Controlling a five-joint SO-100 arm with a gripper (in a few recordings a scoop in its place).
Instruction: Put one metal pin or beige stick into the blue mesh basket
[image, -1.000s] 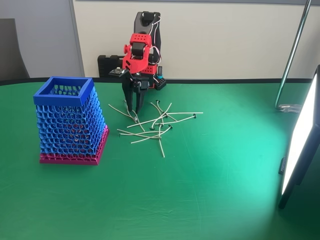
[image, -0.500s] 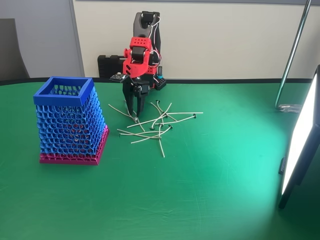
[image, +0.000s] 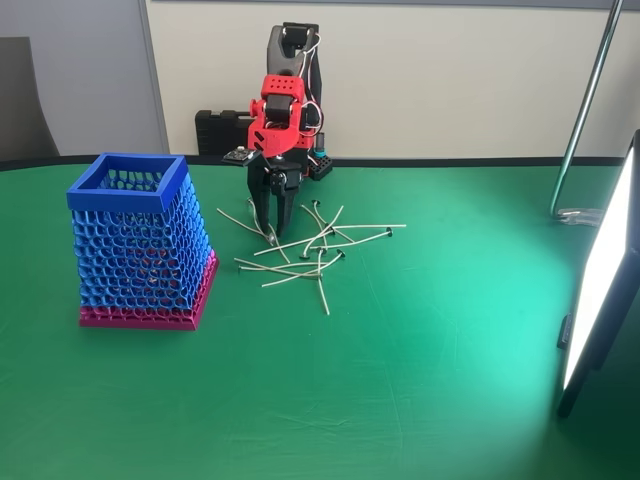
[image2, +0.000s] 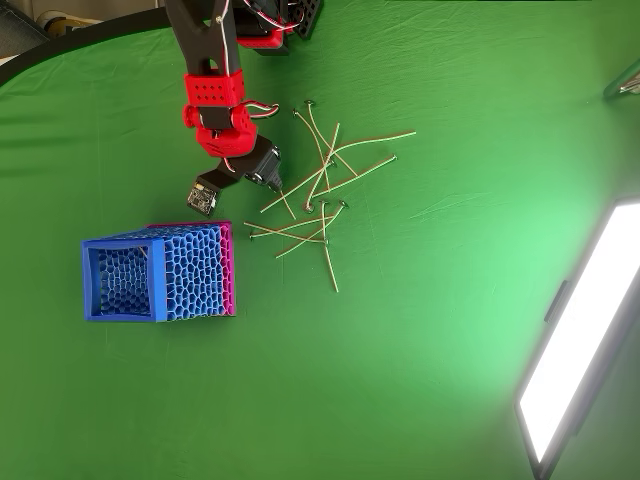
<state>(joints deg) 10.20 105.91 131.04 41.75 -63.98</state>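
The red arm's tool (image: 268, 232) points down at a slant at the edge of the stick pile (image: 318, 252) nearest the blue mesh basket (image: 140, 245). Its fingers stand narrowly apart, tips at or just above the green worktop (image: 420, 380). One beige stick (image: 243, 224) lies right by the tips, on the basket side, but whether it is pinched between them cannot be told; in the overhead view the wrist (image2: 232, 160) hides the tips.

The basket stands upright, apart from the pile, and nothing can be made out inside it. The other sticks lie crossed over one another on the side of the tool away from the basket.

The main risk, as I judge it, is an empty close: the stick is thin and flat on the cloth, so the fingers may shut beside it or push it away. Because the sticks overlap, a lift may also drag a neighbour along or tip the held one out. A loosely pinched stick could then catch on the basket's rim instead of dropping in.
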